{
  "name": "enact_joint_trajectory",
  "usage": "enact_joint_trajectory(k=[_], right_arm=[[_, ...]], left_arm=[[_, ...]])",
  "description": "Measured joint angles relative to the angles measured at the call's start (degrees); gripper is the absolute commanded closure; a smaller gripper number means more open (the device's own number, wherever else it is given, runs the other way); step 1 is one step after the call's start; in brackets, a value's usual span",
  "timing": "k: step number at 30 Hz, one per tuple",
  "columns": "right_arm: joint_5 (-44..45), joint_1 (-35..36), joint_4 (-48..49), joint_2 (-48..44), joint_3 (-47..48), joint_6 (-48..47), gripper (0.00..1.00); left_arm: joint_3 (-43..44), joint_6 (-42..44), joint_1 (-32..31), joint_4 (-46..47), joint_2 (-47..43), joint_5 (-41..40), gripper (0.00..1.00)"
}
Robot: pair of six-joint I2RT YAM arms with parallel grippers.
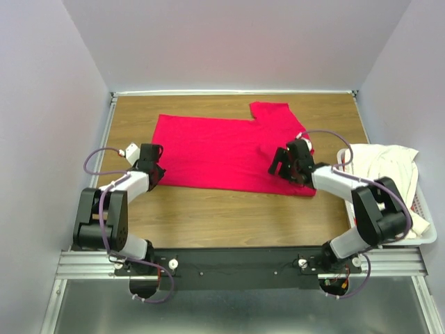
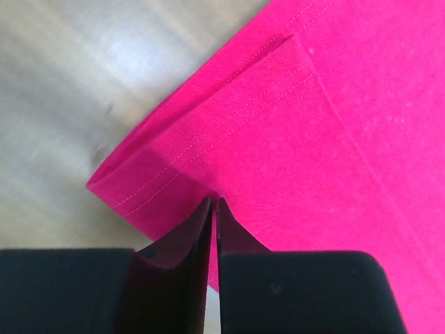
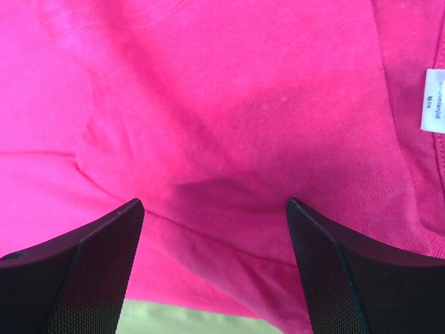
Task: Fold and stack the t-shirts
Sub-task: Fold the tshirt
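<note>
On the table (image 1: pixel 208 216), left pincer (image 2: pixel 213 204) clamped on red t-shirt (image 1: pixel 215 153) edge, right pincer (image 3: pixel 215 203) gaping above its right side

The crimson-red t-shirt (image 1: pixel 222 153) is plain, with matching red stitching along its hem and a small white label (image 3: pixel 434 101) printed in grey. The cream-white t-shirt (image 1: pixel 382 163) is unpatterned too, the basket (image 1: pixel 427 236) is white, and the tabletop (image 1: pixel 229 216) shows brown wood grain.
</note>
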Motion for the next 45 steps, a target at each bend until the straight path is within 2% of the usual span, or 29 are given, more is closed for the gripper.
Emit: enact_joint_trajectory(k=[4, 9, 12, 14, 20, 23, 26, 34, 45], right_arm=[[-2.23, 1.57, 0.61, -6.12, -5.84, 1.62, 0.10], [-2.01, 2.16, -3.54, -11.43, -7.56, 2.40, 0.13], [0.50, 0.98, -7.17, -12.57, -3.58, 1.51, 0.23], [1.66, -1.95, -8.17, -11.58, 0.48, 0.46, 0.32], [3.61, -10.32, -8.28, -2.78, 11.04, -3.67, 0.46], [3.43, -10.23, -7.96, 2.16, 13.11, -5.70, 0.49], [2.75, -10.08, -7.91, 6.49, 13.75, -7.15, 0.50], [2.80, -10.03, -7.91, 9.27, 14.05, -8.63, 0.52], [2.80, -10.03, -7.50, 12.17, 15.10, -8.94, 0.60]], left_arm=[[-3.78, -0.55, 0.39, -0.50, -4.50, 0.11, 0.86], [-5.38, 0.46, 0.46, -2.78, -9.46, 0.24, 0.85], [-3.26, 2.49, 0.46, -4.63, -11.43, 1.33, 0.85], [-0.15, 4.33, 0.48, -5.77, -12.68, 2.75, 0.84], [11.58, 12.57, 0.57, -7.23, -16.28, 9.86, 0.83], [17.59, 18.25, 0.55, -7.41, -16.55, 13.66, 0.83], [20.04, 21.64, 0.13, -7.39, -17.75, 16.35, 0.83], [16.41, 26.36, -2.49, -5.73, -23.85, 20.24, 0.82], [10.32, 28.06, -2.62, -3.65, -24.65, 21.55, 0.82]])
